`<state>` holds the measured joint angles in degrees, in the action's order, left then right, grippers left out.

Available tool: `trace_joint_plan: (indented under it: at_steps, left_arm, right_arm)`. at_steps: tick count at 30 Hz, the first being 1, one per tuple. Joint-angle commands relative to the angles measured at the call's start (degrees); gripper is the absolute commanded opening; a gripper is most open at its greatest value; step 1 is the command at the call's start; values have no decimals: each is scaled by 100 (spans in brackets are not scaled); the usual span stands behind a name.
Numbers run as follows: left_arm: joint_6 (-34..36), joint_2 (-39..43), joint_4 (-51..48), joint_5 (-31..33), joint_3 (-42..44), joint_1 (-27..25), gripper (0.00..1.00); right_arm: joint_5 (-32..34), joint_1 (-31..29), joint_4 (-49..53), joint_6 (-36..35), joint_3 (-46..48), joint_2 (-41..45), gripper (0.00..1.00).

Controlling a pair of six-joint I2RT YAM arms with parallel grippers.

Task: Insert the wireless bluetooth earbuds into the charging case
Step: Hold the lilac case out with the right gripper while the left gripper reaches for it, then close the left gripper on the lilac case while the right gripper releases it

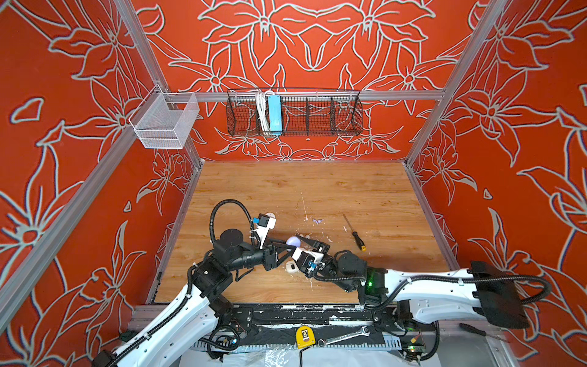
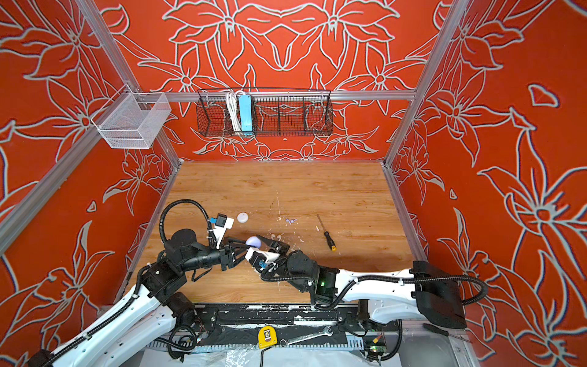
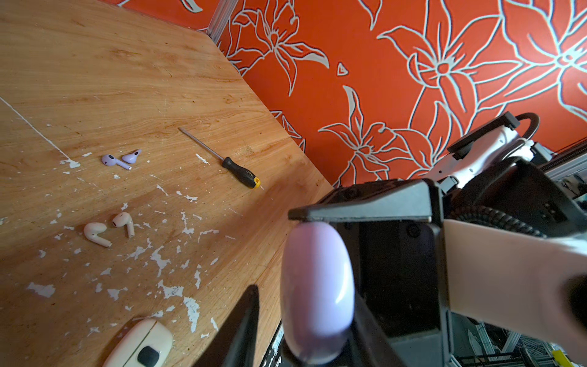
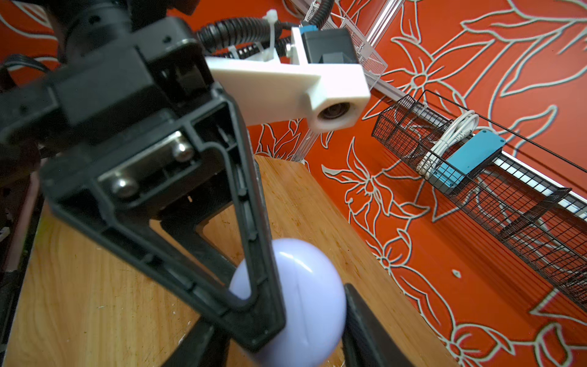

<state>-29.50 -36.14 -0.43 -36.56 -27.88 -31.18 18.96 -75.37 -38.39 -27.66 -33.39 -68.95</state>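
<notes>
Both arms are stretched low over the table's front, wrists met head-on at centre. The lavender charging case is clamped by the R gripper. It is straddled by the L gripper w/ a sliver of gap on one side, so a grasp can't be told. A cream case, a screwdriver, two cream earbuds + two lavender earbuds, loose on the wood, are shown sharp by the L wrist view, not by the R.

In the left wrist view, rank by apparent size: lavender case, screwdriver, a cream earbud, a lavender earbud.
1. lavender case, nearest the camera
2. screwdriver
3. cream earbud
4. lavender earbud, farther off, so the earbuds' real order is unsure
</notes>
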Motion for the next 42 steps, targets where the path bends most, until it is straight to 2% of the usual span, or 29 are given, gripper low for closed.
trace_joint_plan:
  at_steps: [1, 9, 13, 17, 29, 35, 39, 40, 42]
  left_arm:
    - [74, -108, 103, 44, -121, -68, 42]
    - [153, -130, 49, 119, -81, -86, 35]
    - [103, -105, 38, 139, -68, -90, 36]
    - [95, -4, 11, 149, -67, -90, 42]
    - [81, 23, -7, 30, -69, -95, 40]
    - [133, -18, 1, 35, -69, -99, 29]
    - [188, -68, 50, 17, -60, -103, 13]
    - [185, -79, 80, 4, -45, -99, 7]
    - [220, -103, 136, -18, -37, -97, 0]
  right_arm:
    - [-13, -63, -295, -160, -180, -22, 27]
    - [73, -63, -536, -257, -102, -36, 27]
    - [182, -58, -646, -234, -46, 33, 27]
    - [343, -63, -634, -197, -97, 31, 27]
    - [652, -59, -591, -195, -273, -167, 27]
    - [544, -57, -591, -134, -285, -172, 27]
    - [442, -57, -583, -82, -273, -139, 28]
    - [442, -61, -582, -66, -268, -124, 30]
    - [418, -57, -597, -64, -241, -90, 43]
